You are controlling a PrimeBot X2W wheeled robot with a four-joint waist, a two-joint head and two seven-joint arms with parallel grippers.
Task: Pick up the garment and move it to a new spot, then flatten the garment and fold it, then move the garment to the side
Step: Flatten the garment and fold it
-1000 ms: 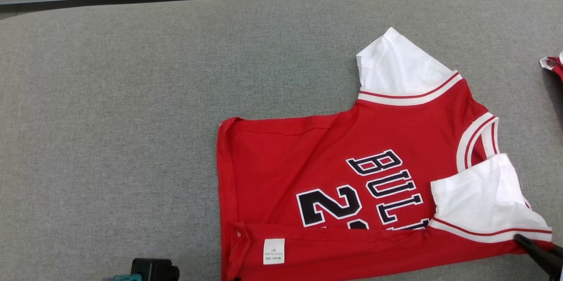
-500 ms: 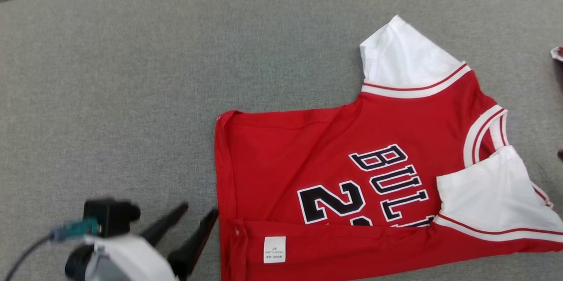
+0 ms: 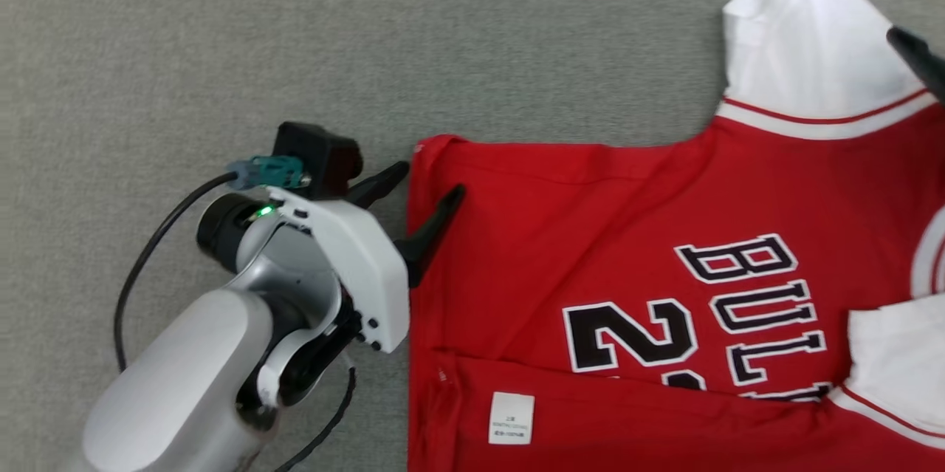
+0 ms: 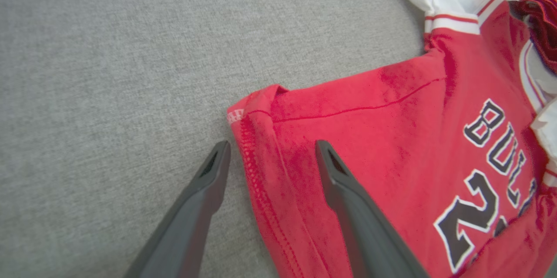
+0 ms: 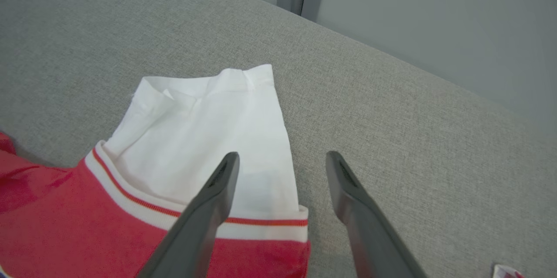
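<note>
Since a second ago:
- The head camera tips down, so the whole scene shifts in view.
- The left gripper (image 3: 430, 178) comes up from the near edge to the garment's far hem corner.
- The right gripper (image 5: 283, 156) leaves the near sleeve (image 3: 897, 346) for the far sleeve (image 5: 209, 130).
- Both go from closed to wide open.

Grippers now:
- Left: jaws spread and straddling the hem corner, one finger on the tabletop (image 3: 221, 51) side and one over red cloth. It holds nothing.
- Right: jaws spread across the far sleeve's outer edge, one finger over white cloth and one over bare tabletop. It holds nothing.

Progress (judged):
- The garment (image 3: 590, 236) is relocated and spread flat.
- The near long edge is already folded inward. The strip shows the care label (image 3: 511, 418) and covers the lower part of the number.
- The far edge is unfolded and both grippers are poised at it, so that fold looks next.
- Still to do: the remaining folds and the move to the side.

Garment:
- Red jersey with white sleeves, red-and-white trim and black lettering.
- It lies sideways on the tabletop, hem toward the robot's left.
- There is a slight pucker at the hem corner.
</note>
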